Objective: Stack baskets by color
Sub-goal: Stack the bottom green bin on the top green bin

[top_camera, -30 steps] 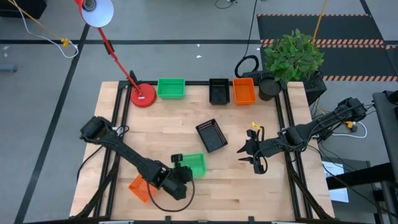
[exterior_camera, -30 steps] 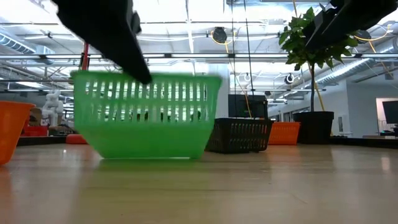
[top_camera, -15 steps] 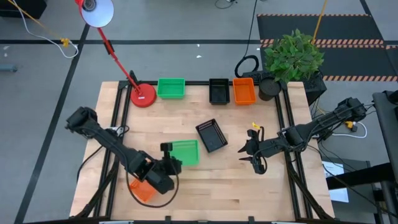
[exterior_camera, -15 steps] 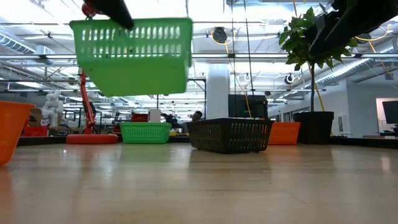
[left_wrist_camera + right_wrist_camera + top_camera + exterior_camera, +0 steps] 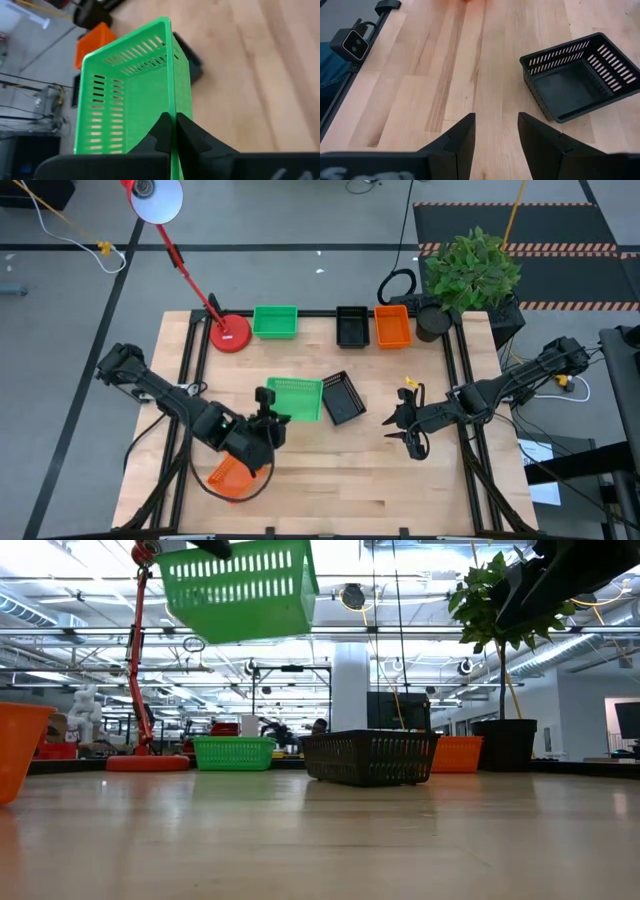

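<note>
The left gripper (image 5: 266,404) is clamped on the rim of a green basket (image 5: 295,398), holding it in the air above the middle of the table (image 5: 300,470), next to a loose black basket (image 5: 340,397). The right gripper (image 5: 408,425) hovers near the table's right side, jaws parted and empty. Along the far edge stand a second green basket (image 5: 275,321), a black basket (image 5: 351,326) and an orange basket (image 5: 392,326). Another orange basket (image 5: 230,478) lies near the front left, under the left arm.
</note>
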Robot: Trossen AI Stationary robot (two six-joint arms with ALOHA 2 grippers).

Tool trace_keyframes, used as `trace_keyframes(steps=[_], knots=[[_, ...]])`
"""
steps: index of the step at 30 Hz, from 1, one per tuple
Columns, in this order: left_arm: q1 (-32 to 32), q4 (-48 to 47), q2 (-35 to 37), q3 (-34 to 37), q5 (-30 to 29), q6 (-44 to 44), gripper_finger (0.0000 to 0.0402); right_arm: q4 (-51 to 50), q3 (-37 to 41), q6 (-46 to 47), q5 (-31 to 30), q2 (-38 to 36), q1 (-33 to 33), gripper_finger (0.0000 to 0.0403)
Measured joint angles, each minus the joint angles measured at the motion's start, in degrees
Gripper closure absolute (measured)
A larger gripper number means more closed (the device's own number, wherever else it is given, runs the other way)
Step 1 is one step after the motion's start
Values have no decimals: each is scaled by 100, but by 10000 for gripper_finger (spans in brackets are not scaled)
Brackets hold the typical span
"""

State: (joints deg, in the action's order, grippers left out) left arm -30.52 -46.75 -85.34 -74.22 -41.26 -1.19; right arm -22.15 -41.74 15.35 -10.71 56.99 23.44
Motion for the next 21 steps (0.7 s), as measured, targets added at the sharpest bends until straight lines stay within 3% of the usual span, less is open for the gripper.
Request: trace_keyframes(steps=[11,21], knots=[[728,-149,854,0,-69,1034,394,0,0,29,-1,0,0,261],[1679,-410,1362,0,491,1815,393,-1,0,58,-8,4,1,261]])
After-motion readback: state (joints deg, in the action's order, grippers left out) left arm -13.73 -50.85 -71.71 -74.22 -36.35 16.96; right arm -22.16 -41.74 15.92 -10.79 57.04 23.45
